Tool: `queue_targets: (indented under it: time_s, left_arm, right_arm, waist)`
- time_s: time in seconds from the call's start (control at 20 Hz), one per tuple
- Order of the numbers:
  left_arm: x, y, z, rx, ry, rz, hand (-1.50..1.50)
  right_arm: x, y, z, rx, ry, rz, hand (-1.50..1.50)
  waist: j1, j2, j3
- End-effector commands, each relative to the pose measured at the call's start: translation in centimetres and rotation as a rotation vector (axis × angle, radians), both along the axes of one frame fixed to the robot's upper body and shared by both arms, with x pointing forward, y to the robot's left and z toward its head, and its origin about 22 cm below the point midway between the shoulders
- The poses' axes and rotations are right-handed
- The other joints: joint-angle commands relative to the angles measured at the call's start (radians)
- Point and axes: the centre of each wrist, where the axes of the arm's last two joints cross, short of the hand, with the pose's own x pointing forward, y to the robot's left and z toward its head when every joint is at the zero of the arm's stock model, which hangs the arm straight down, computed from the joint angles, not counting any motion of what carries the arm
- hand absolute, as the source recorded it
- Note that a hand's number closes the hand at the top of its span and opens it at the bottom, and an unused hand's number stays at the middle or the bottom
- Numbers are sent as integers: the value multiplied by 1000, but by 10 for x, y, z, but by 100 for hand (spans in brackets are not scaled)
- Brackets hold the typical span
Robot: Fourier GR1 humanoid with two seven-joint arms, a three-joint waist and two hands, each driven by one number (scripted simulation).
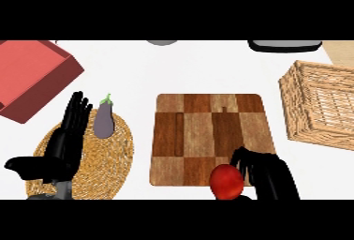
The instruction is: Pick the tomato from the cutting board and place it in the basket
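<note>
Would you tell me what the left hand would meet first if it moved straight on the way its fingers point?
Probably the red box, at its right corner, though the left hand might just pass it over bare counter; height is unclear. The eggplant lies aside.

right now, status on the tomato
Right hand curled round tomato at board's near edge. Left hand open at left. Basket far right, way open.

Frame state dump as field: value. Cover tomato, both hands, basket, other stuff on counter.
tomato: at near edge of cutting board, not in wicker basket
right hand: fingers curled round tomato
left hand: open, over woven mat
eggplant: on woven mat, far side
red box: far left
</note>
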Motion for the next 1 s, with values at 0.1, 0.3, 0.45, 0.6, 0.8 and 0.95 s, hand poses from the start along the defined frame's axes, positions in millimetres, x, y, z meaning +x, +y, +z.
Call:
queue_targets:
  time_s: [0.1, 0.3, 0.45, 0.6, 0.8, 0.95]
  left_arm:
    - [-12, -17, -9, -12, 7, 2, 0]
    - [-2, 11, 13, -1, -2, -2, 0]
    - [12, 6, 11, -11, -5, 4, 0]
    - [-6, -10, 5, -11, -9, -11, 0]
    - [-19, -8, 11, -8, -16, -8, 0]
    - [11, 5, 17, -13, -12, -10, 0]
  right_arm:
    - [-46, -18, 65, 162, -132, 3, 150]
    - [-63, -30, 109, 168, -144, -42, 150]
    - [-67, -37, 127, 181, -126, -90, 150]
    - [-65, -45, 128, 131, -100, -188, 150]
    - [-46, -74, 130, -32, -119, -266, 150]
    - [-26, -91, 137, -69, -116, -291, 150]
  waist:
    - [-2, 1, 1]
    - [9, 4, 0]
    - [3, 5, 0]
    - [5, 3, 0]
    - [9, 3, 1]
    - [8, 6, 1]
